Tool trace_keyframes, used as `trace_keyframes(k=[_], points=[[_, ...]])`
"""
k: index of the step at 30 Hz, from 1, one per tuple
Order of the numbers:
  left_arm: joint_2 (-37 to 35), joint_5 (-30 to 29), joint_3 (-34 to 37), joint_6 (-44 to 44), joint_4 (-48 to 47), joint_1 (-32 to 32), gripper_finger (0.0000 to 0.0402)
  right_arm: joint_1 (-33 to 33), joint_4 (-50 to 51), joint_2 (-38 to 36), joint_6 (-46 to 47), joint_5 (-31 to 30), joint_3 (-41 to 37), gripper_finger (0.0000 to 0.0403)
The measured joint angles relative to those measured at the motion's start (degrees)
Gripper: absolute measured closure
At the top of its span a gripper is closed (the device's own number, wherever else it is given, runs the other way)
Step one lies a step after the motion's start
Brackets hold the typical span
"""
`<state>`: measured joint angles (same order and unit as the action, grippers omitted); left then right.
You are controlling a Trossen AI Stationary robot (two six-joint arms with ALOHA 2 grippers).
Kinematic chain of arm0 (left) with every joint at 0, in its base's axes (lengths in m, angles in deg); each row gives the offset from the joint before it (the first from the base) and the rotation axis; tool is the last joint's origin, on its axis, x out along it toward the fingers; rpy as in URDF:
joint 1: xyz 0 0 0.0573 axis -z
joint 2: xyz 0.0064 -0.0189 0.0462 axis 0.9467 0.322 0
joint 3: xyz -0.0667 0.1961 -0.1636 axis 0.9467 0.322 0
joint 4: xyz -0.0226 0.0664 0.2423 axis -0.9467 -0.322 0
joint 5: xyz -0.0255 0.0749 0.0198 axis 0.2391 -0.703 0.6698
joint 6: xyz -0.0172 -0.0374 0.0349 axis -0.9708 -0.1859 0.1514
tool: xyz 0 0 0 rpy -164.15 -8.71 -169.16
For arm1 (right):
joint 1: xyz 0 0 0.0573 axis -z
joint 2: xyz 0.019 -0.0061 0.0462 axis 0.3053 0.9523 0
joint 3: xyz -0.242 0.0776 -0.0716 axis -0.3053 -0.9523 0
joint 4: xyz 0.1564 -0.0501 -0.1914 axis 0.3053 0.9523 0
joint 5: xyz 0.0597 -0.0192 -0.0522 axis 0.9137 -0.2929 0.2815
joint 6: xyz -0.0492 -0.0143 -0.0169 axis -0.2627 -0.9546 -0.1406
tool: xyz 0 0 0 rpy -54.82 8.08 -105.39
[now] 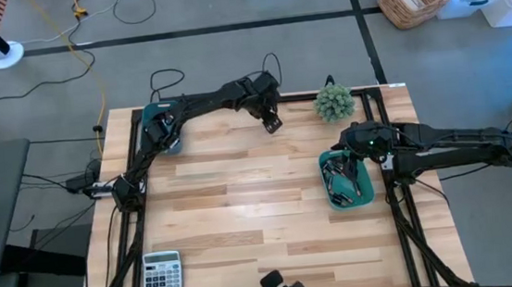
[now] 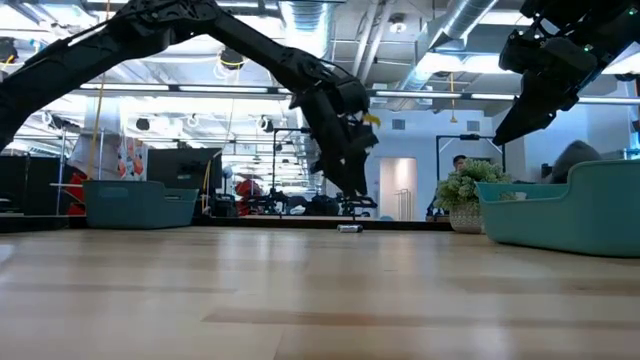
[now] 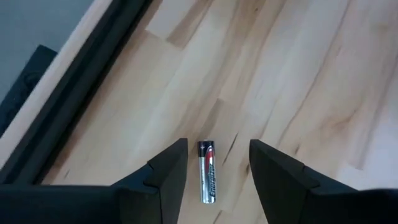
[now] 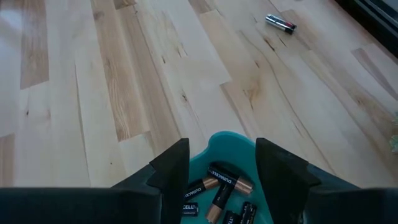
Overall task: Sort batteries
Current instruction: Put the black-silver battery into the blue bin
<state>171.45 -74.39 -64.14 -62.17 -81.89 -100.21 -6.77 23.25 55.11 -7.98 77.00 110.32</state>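
Note:
One silver, black and red battery [image 3: 207,171] lies on its side on the wood table [image 1: 243,210] near the far edge; it also shows in the low view [image 2: 348,228] and the right wrist view [image 4: 281,23]. My left gripper [image 3: 217,147] hangs open just above it, clear of it [image 2: 357,188]. My right gripper [image 4: 217,146] stands open over the far end of a teal bin [image 1: 369,194] at the table's right. Several dark and copper batteries [image 4: 224,180] lie in that bin.
A second teal bin [image 1: 160,126] stands at the far left corner. A small potted plant [image 1: 333,102] sits at the far edge, right of my left gripper. A grey calculator [image 1: 163,275] lies at the near left. Bare wood spans the table's middle.

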Motion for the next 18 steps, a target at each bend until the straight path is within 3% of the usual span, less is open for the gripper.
trace_keyframes(k=[4, 18], points=[[0.04, 3.9, -1.22, -0.82, -1.37, -1.41, 0.0234, 0.0, 0.0, 0.0, -0.02, 0.0, 0.0, 0.0207], [0.11, 5.36, -1.73, -0.17, 2.9, -1.68, 0.0234, 0.0, -0.02, -0.02, -0.15, 0.0, 0.0, 0.0207]])
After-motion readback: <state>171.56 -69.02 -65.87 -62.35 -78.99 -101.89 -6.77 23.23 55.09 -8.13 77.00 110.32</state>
